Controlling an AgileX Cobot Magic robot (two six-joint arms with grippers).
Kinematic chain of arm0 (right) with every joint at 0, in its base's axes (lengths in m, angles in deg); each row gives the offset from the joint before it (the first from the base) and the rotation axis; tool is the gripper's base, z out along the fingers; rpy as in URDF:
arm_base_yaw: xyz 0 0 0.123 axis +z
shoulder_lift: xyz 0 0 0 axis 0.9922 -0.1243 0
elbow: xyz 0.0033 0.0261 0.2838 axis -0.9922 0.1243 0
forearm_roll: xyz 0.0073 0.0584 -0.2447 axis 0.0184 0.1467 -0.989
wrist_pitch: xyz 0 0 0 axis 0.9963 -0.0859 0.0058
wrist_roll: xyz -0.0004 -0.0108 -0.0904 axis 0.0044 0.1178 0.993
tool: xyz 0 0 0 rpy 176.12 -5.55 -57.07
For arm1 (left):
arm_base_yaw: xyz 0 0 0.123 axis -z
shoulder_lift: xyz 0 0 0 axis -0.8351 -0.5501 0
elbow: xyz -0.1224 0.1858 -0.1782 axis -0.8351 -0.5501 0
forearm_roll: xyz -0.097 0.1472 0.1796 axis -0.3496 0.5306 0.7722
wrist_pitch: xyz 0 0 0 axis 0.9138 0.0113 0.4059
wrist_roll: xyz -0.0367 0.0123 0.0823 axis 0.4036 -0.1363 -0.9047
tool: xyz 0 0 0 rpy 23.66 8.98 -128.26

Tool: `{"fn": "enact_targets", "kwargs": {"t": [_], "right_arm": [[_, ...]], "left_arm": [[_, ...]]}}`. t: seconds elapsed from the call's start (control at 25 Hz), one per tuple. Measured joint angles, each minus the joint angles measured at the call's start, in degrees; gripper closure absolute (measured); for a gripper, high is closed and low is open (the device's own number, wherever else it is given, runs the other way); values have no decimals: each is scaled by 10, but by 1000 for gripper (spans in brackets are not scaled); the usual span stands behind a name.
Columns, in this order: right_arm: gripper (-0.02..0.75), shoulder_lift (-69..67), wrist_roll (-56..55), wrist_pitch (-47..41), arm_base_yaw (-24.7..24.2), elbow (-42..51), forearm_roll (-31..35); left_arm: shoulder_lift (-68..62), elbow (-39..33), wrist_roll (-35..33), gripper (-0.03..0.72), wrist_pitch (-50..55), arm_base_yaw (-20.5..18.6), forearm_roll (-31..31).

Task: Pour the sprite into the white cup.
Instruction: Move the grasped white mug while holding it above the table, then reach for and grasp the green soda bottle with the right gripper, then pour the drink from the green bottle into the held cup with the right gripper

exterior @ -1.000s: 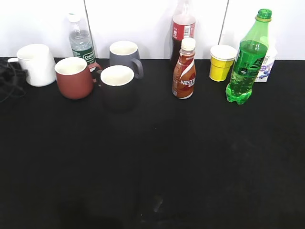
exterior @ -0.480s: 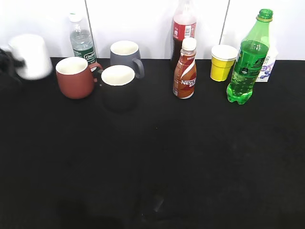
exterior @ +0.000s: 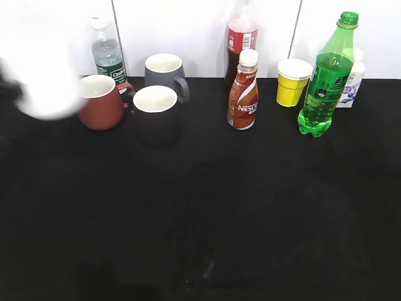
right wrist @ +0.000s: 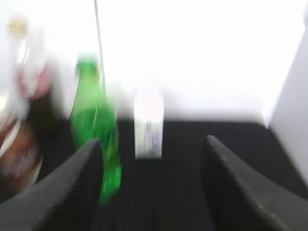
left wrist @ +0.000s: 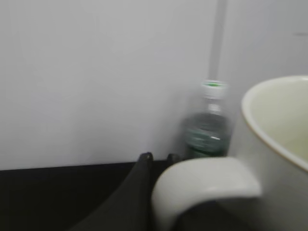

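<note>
The sprite [exterior: 322, 81], a tall green bottle with a green cap, stands upright at the back right; it also shows blurred in the right wrist view [right wrist: 94, 110]. The white cup [exterior: 41, 88] is a blurred white shape at the far left, in front of the brown mug. In the left wrist view the white cup [left wrist: 279, 144] fills the right side, and my left gripper [left wrist: 158, 158] is shut on its loop handle. My right gripper [right wrist: 151, 144] is open and empty, facing the sprite from a distance; it is out of the exterior view.
A brown mug [exterior: 99, 103], a black mug [exterior: 155, 116] and a grey mug [exterior: 163, 70] stand at the back left with a small water bottle [exterior: 106, 53]. A cola bottle [exterior: 241, 37], Nescafe bottle [exterior: 243, 91], yellow paper cup [exterior: 292, 83] and white carton [exterior: 351, 84] stand near the sprite.
The white cup has left its spot at the far left and moved toward the brown mug, now motion-blurred. The other objects have not moved.
</note>
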Motion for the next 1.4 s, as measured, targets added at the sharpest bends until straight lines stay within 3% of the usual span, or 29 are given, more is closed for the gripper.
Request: {"fn": "enact_targets", "kwargs": {"t": [0.08,0.16,0.32,0.4,0.44,0.52,0.84,0.96,1.12,1.24,1.4], "right_arm": [[275,-141,-25,180,0,0,-53],[276,-256,-59,294,3,0,-118],[274,-423,-48,414,51,0,-97],[190,-504,-37,478,76,-1,-55],[130,-545,-36,482,78,-8,-49],[93,-602,-35,484,78,-36,-45],[90,-713,-34,484,78,-211,-41],[111,-743,-34,455,78,-265,-41],[305,-757,-19,446,79,-283,-43],[309,-726,5,459,79,-232,-53],[309,-548,8,423,96,-157,-101]], "left_arm": [[0,-4,0,627,-2,53,1],[0,-4,0,627,-4,98,2],[-1,-4,0,627,-3,126,5],[-1,-4,0,627,-2,126,5],[-1,-4,0,627,-2,126,5],[-1,-4,0,628,-2,126,13],[-1,-4,0,628,-2,126,29],[-1,-4,0,628,-2,126,30],[-1,-4,0,628,-2,126,30],[-1,-4,0,628,-2,126,30],[-1,-4,0,628,6,126,30]]}}
